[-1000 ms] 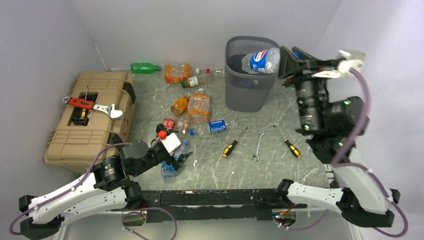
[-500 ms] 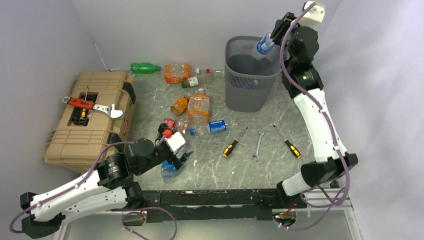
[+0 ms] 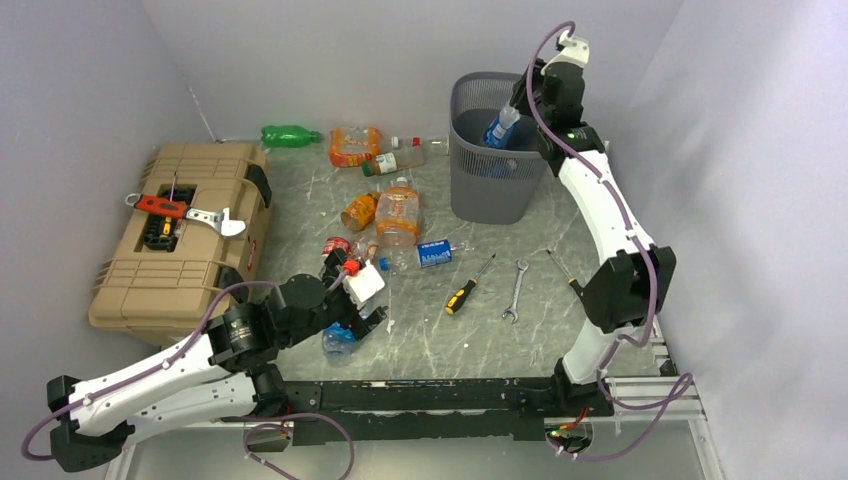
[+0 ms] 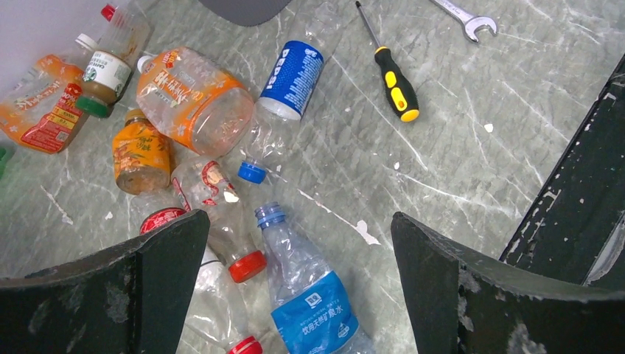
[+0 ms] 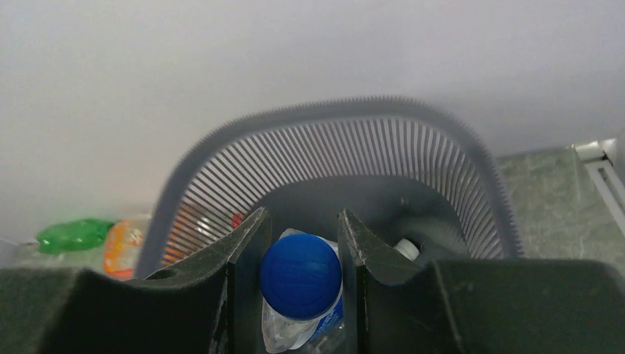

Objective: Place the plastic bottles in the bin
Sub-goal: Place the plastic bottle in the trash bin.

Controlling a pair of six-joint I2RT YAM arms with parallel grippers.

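The dark grey mesh bin [image 3: 470, 98] stands at the back of the table. My right gripper [image 3: 518, 108] hangs over the bin's mouth, shut on a clear blue-capped bottle [image 3: 498, 131] that points down inside the rim. In the right wrist view its blue cap [image 5: 300, 275] sits between the fingers, with the bin wall [image 5: 332, 125] behind. My left gripper [image 4: 298, 223] is open well above a clear bottle with a blue label [image 4: 313, 295]. Several more bottles lie nearby: an orange one [image 4: 195, 99], a blue-labelled one [image 4: 293, 77] and a green one [image 3: 290, 134].
A tan toolbox [image 3: 180, 235] with tools on its lid stands at the left. Two black-and-yellow screwdrivers [image 3: 467, 286] [image 3: 580, 288] and a wrench [image 3: 515, 290] lie in front of the bin. Walls close in at the back and both sides.
My right arm swung left and stretched out over the bin, and its bottle came down from above the rim to point down inside. My left gripper crept slightly right, still open.
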